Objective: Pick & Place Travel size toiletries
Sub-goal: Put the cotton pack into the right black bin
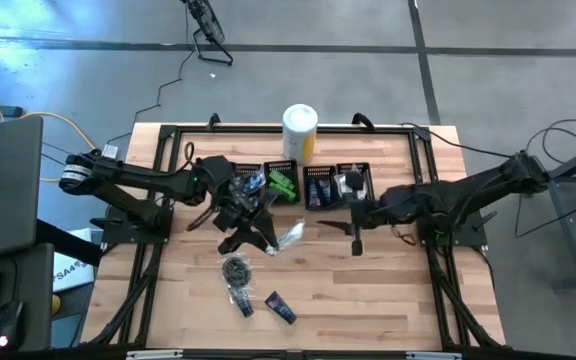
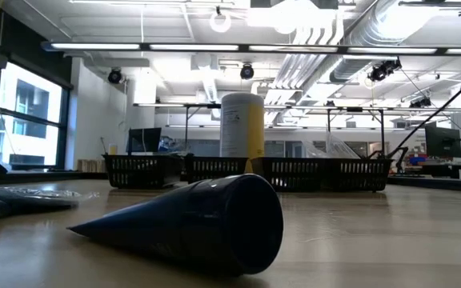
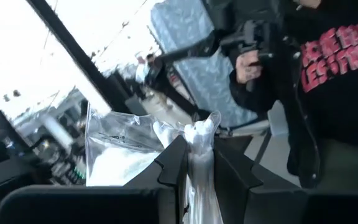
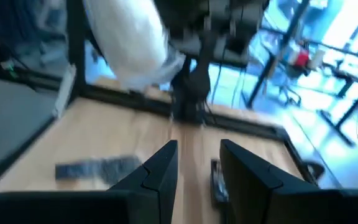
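My left gripper (image 1: pixel 271 238) is over the table's middle, shut on a clear and white plastic sachet (image 1: pixel 291 235), which also shows in the left wrist view (image 3: pixel 114 152) and the right wrist view (image 4: pixel 135 50). My right gripper (image 1: pixel 346 231) is only partly open to the sachet's right, its fingers (image 4: pixel 160 168) apart above the wood. A black round bundle (image 1: pixel 235 270) and two dark blue tubes (image 1: pixel 280 307) (image 1: pixel 243 302) lie flat on the table nearer the front. One tube fills the low view (image 2: pixel 206 220). Green packets (image 1: pixel 283 186) lie in a bin. My left gripper pinches a bunched white part of the sachet (image 3: pixel 199 158) between its two fingers (image 3: pixel 173 168). The bunch sticks out past the fingertips and the clear flat part (image 3: pixel 104 140) spreads to one side. In the right wrist view the sachet is clear of the table.
Several black mesh bins (image 1: pixel 318 186) stand in a row at the back, seen in the low view (image 2: pixel 214 170), with the white-and-yellow canister (image 1: pixel 300 130) behind them. A person in a black sweatshirt (image 3: pixel 328 74) stands beyond the table. Bare wood lies at the front right (image 1: pixel 388 300).
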Robot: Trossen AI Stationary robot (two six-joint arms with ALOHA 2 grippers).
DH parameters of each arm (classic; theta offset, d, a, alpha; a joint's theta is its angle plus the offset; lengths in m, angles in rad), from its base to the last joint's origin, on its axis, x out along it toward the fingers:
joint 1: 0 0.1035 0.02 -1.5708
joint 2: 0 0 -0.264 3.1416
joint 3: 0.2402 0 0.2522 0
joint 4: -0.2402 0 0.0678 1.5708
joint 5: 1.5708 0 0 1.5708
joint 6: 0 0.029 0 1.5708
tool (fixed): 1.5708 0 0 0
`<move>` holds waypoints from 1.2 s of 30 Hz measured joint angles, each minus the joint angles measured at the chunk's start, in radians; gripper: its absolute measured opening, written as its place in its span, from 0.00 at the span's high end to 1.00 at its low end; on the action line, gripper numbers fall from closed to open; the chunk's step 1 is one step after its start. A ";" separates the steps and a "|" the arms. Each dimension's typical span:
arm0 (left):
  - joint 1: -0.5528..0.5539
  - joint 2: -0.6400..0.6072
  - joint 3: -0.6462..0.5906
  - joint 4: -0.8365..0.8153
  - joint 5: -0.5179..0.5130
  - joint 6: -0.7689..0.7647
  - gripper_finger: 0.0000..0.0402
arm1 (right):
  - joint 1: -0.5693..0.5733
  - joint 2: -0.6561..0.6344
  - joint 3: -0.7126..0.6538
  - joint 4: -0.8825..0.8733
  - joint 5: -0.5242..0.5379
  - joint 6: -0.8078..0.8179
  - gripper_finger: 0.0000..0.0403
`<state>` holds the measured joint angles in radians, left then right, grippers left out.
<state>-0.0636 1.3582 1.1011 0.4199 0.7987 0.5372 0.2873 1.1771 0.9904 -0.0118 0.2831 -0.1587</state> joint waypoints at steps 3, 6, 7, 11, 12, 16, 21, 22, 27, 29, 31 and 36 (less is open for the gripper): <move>-0.002 0.000 0.000 -0.004 0.007 -0.012 0.86 | -0.022 -0.012 -0.001 0.075 -0.065 -0.010 0.72; -0.002 0.000 0.000 -0.005 0.007 -0.021 0.86 | -0.043 -0.012 -0.001 0.097 -0.164 -0.011 0.72; -0.002 0.000 0.000 -0.005 0.007 -0.021 0.86 | -0.049 -0.011 -0.001 0.099 -0.192 -0.011 0.72; -0.002 0.000 0.000 -0.004 0.022 -0.020 0.86 | -0.067 0.002 -0.001 0.099 -0.234 -0.040 0.72; -0.002 0.000 0.000 -0.003 0.032 -0.020 0.86 | -0.067 0.004 -0.001 0.098 -0.234 -0.044 0.72; -0.002 0.000 0.000 -0.003 0.038 -0.020 0.86 | -0.070 0.011 -0.001 0.139 -0.235 -0.040 0.72; -0.002 0.000 0.000 -0.003 0.039 -0.019 0.86 | -0.073 0.037 -0.001 0.199 -0.236 -0.037 0.69; -0.002 0.000 0.000 -0.003 0.039 -0.019 0.86 | -0.073 0.042 -0.001 0.217 -0.221 -0.037 0.68; -0.002 0.000 0.000 -0.003 0.041 -0.019 0.86 | -0.075 0.043 -0.001 0.223 -0.185 -0.055 0.67; -0.002 0.000 0.000 -0.003 0.041 -0.019 0.86 | -0.075 0.043 -0.001 0.220 -0.178 -0.056 0.67; -0.002 0.000 0.000 -0.003 0.041 -0.019 0.86 | -0.075 0.043 -0.001 0.219 -0.179 -0.056 0.68; -0.002 0.000 0.000 -0.003 0.041 -0.019 0.86 | -0.074 0.043 -0.001 0.214 -0.181 -0.056 0.68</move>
<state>-0.0654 1.3586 1.1007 0.4168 0.8394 0.5182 0.2131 1.2201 0.9890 0.2020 0.1017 -0.2146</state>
